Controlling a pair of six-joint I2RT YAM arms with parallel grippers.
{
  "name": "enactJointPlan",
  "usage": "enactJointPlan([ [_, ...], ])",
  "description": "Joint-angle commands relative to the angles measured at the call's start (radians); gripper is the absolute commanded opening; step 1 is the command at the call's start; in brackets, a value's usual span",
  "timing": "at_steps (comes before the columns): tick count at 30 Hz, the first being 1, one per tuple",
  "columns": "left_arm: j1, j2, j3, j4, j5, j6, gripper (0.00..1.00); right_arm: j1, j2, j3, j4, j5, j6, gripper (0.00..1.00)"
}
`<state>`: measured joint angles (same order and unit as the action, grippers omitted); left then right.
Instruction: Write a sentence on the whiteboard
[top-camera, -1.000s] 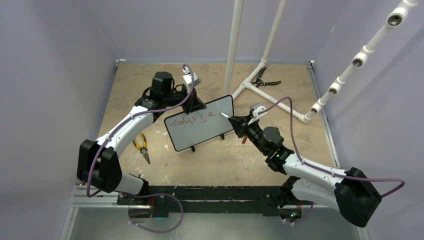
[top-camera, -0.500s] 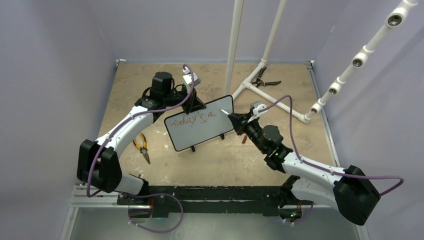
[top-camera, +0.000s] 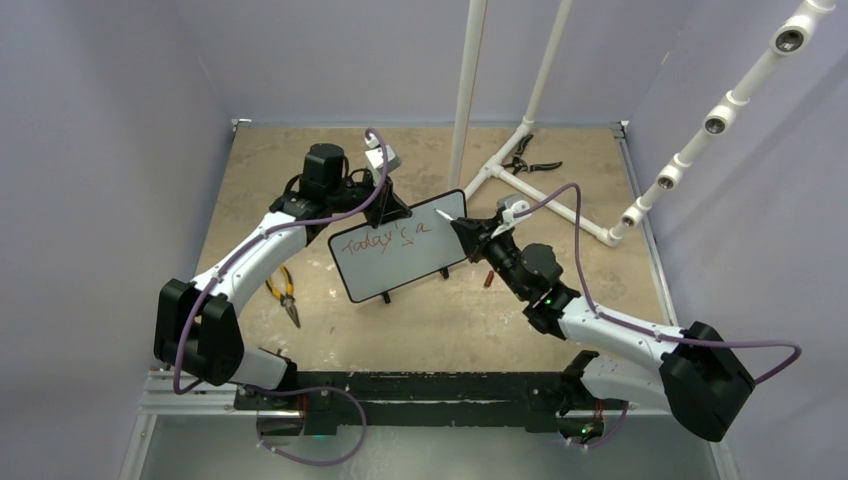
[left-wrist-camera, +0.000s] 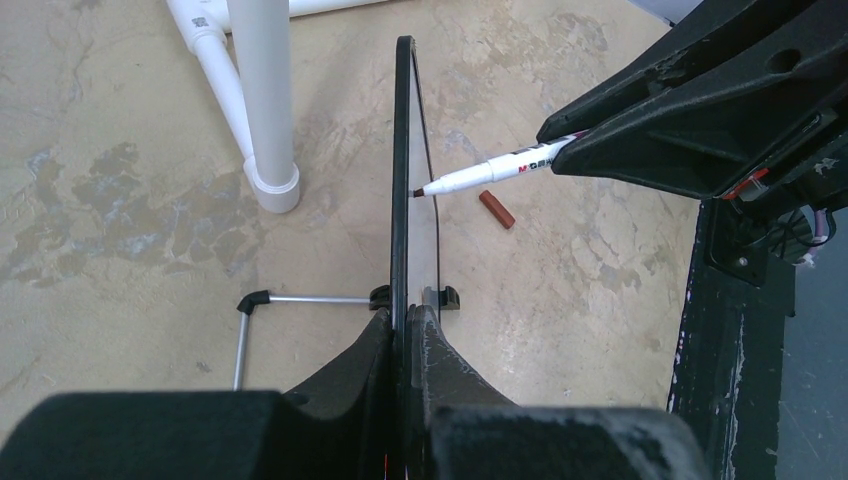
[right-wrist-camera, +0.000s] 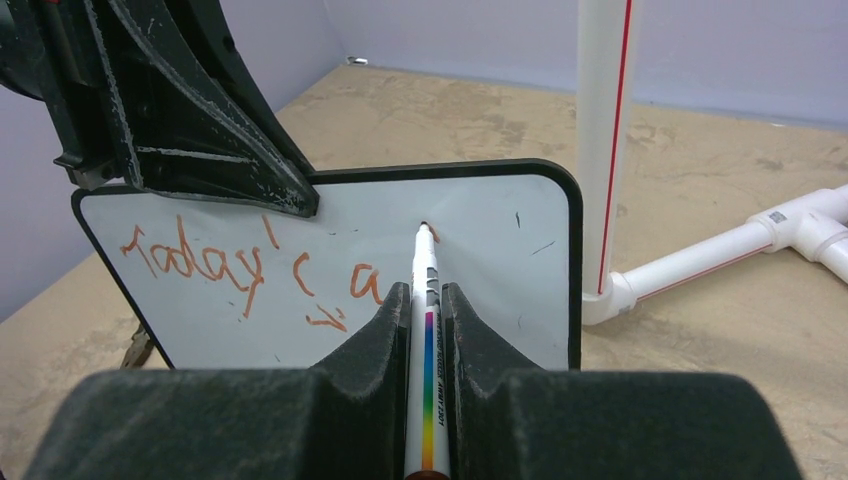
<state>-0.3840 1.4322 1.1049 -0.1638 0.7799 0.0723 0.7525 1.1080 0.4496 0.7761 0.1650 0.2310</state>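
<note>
Tan table (top-camera: 260, 170) fills the top view. The whiteboard (top-camera: 410, 265) stands in the middle on its little feet. The left gripper (top-camera: 393, 212) pinches its top edge at 12 o'clock. The sentence (top-camera: 385, 237) only says "Today's a" so far, in red. The right gripper (top-camera: 465, 230) squeezes a marker (top-camera: 447, 217) and comes in from 3 o'clock. A red cap (top-camera: 487, 279) lies on the table at 4 o'clock from the board. Pliers (top-camera: 283, 292) lie at 8 o'clock.

From the left wrist, the board shows edge-on, pinched tight by the left gripper. The marker tip looks like it touches the board's face.

From the right wrist, the marker is gripped tight by the right gripper. Its tip sits on a tiny red mark at 2 o'clock from the "a".

The tip is high and close to the frame, so the next word may run out of room or slide off the board. If the marker pushes too hard, the board could tip back or twist in the left grip. Then the letters would go wobbly.

One second ago the tip was lower, at 3 o'clock from the "a". Now it is higher, and the right arm leans in closer. The board, left arm and words are the same.
</note>
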Motion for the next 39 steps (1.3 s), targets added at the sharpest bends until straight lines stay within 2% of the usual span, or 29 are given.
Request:
enactJointPlan([
  [1, -0.010, -0.019, -0.015, -0.009, 0.032, 0.020, 0.00, -0.002, -0.003, 0.031, 0.011, -0.022, -0.017, 0.00],
  [15, -0.010, -0.018, -0.016, -0.005, 0.032, 0.019, 0.00, -0.001, -0.021, -0.055, -0.097, 0.003, 0.077, 0.00],
  [25, -0.010, -0.021, -0.016, -0.005, 0.035, 0.017, 0.00, 0.006, 0.031, -0.064, -0.128, -0.024, 0.112, 0.00],
  [32, -0.010, -0.021, -0.016, -0.005, 0.035, 0.015, 0.00, 0.011, -0.054, -0.074, -0.087, -0.111, 0.107, 0.00],
  [39, -0.010, -0.024, -0.017, -0.002, 0.036, 0.014, 0.00, 0.011, -0.094, -0.042, -0.090, -0.040, 0.107, 0.00],
])
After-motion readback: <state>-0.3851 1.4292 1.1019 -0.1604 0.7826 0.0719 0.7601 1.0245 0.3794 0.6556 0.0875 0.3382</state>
